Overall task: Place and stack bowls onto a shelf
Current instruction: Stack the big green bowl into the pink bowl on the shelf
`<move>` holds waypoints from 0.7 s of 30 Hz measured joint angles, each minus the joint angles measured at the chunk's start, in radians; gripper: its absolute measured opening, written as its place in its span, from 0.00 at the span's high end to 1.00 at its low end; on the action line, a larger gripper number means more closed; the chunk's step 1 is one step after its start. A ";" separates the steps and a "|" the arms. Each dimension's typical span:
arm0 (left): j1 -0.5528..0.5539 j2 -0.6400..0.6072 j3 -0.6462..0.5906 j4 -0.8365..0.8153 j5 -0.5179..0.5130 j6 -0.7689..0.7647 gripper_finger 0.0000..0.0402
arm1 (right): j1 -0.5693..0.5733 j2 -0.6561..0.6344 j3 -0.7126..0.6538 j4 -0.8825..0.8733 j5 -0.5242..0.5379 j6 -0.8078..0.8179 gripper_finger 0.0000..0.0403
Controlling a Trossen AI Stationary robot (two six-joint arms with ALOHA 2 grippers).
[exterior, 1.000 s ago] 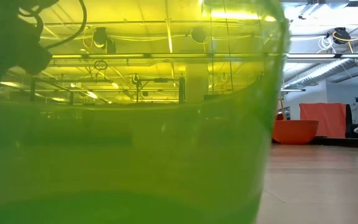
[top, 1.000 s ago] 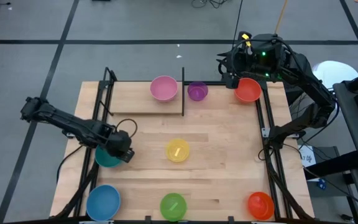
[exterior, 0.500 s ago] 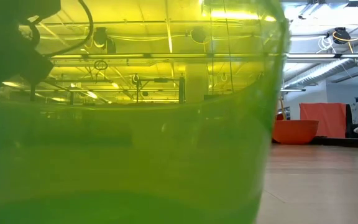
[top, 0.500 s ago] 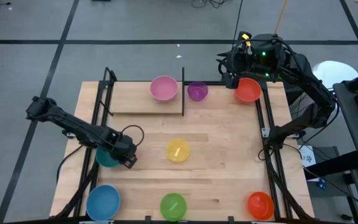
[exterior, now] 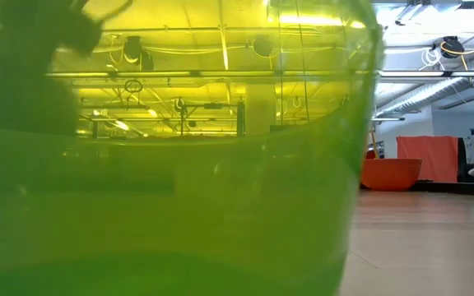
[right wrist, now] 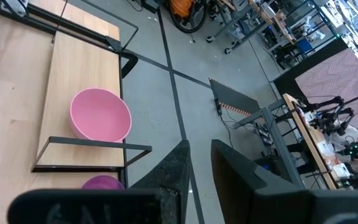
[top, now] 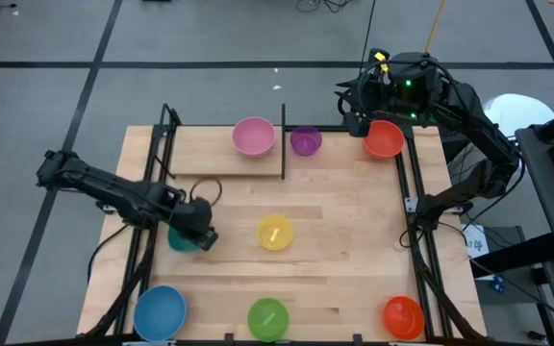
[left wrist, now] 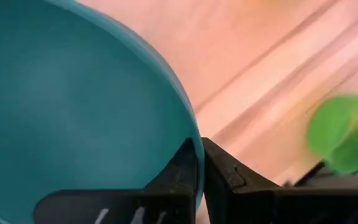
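A bicycle (right wrist: 188,15) stands beyond a workbench (right wrist: 328,134).

Large light-wood tabletop (top: 344,207) with black metal frame is carrying: small round yellow plastic bowl (top: 275,233) at centre; blue bowl (top: 159,311), green bowl (top: 267,318) and orange bowl (top: 403,316) along the near edge; purple bowl (top: 305,140) at the far edge. Narrow light-wood shelf plank (top: 210,159) is bearing a pink bowl (top: 254,135).
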 joint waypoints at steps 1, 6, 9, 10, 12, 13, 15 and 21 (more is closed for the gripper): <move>0.015 -0.001 0.043 -0.015 -0.036 0.034 0.98 | 0.000 0.000 0.000 0.000 0.000 0.000 0.85; 0.128 0.032 0.269 -0.179 -0.160 0.223 0.98 | 0.000 0.000 0.000 0.000 0.000 0.000 0.85; 0.212 0.081 0.401 -0.294 -0.192 0.362 0.98 | 0.000 0.000 0.000 0.000 0.000 0.000 0.85; 0.242 0.100 0.445 -0.326 -0.196 0.413 0.98 | 0.000 0.000 0.000 0.000 0.000 0.000 0.85; 0.303 0.149 0.528 -0.368 -0.203 0.522 0.98 | 0.000 0.000 0.000 0.000 0.000 0.000 0.85; 0.334 0.174 0.570 -0.384 -0.207 0.580 0.98 | 0.000 0.000 0.000 0.000 0.000 0.000 0.85; 0.396 0.218 0.647 -0.404 -0.207 0.691 0.98 | 0.000 0.000 0.000 0.000 0.000 0.000 0.85; 0.570 0.348 0.843 -0.437 -0.201 0.937 0.98 | 0.000 0.000 0.000 0.000 0.000 0.000 0.85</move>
